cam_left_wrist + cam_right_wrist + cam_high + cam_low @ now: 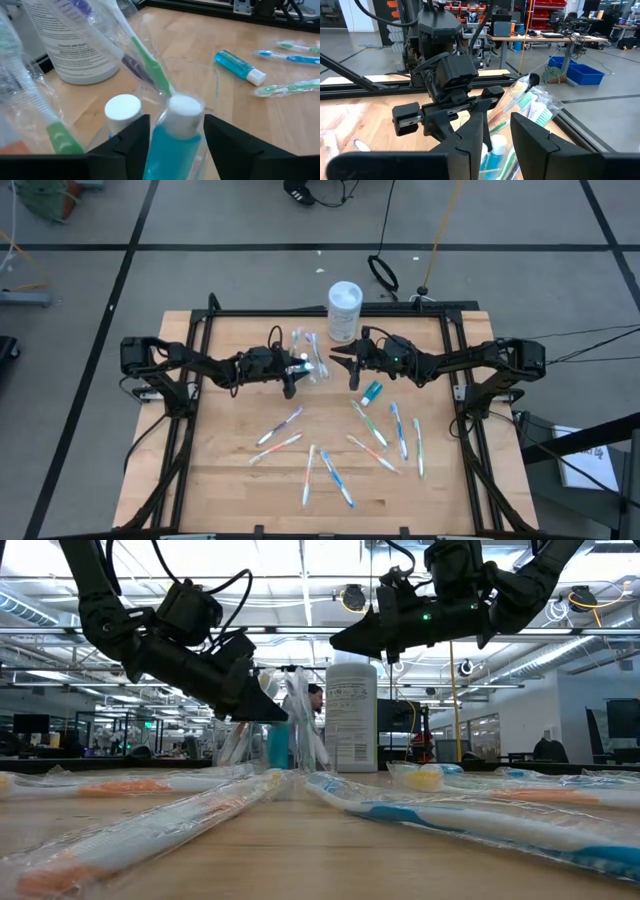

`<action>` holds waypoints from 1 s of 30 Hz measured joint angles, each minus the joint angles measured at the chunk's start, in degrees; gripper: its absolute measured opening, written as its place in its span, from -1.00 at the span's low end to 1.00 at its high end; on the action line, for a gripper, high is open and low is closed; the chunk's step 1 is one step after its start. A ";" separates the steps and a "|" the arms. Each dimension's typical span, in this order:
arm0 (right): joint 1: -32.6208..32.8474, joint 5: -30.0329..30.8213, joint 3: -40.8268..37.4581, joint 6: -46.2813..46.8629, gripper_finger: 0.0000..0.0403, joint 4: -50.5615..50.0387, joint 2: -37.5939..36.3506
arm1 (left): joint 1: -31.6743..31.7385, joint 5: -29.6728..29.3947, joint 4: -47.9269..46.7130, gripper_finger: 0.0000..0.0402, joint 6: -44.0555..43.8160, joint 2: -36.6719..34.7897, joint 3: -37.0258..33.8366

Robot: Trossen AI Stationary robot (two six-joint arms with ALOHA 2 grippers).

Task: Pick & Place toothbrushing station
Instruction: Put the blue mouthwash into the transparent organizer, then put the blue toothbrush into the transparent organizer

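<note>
A small clear cup (312,362) stands on the table at the middle back, holding several wrapped toothbrushes (150,65) and a blue bottle with a white cap (122,107). My left gripper (292,380) is at the cup's left side, part open around a second blue bottle (172,145), cap up. A third bottle (372,391) lies on the table to the right of the cup. My right gripper (345,368) hovers partly open and empty just right of the cup, above the table (340,640). Several toothbrushes (330,465) lie on the near half of the table. My left gripper has its two fingers part open around the blue bottle's body (170,155), just below its white cap (184,112). The bottle stands about upright, cap up, at the cup's mouth among the toothbrushes. Its lower end is hidden, so I cannot tell whether it rests in the cup.
A taller white cylindrical container (344,310) with a pale lid stands just behind the cup. The two grippers are close together on either side of the cup. Black frame rails run along the table's left, right and far edges.
</note>
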 joint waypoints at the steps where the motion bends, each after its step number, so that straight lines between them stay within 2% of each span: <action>1: 0.00 0.00 0.00 0.23 -0.55 0.00 0.00 | 0.00 -0.48 0.00 -0.01 -0.02 0.00 0.00; 19: 0.00 0.00 0.00 1.43 -0.55 -0.17 0.00 | 0.08 -1.26 -0.54 -0.23 0.73 -0.91 -0.15; 23: 0.00 0.00 0.00 1.45 -0.55 -0.91 0.00 | 0.08 -1.51 -2.36 -0.23 1.34 -4.00 -0.26; 30: 0.00 -0.02 -0.01 2.70 -0.55 -2.55 -0.01 | -0.24 -1.44 -9.86 -0.23 3.32 -14.08 -0.24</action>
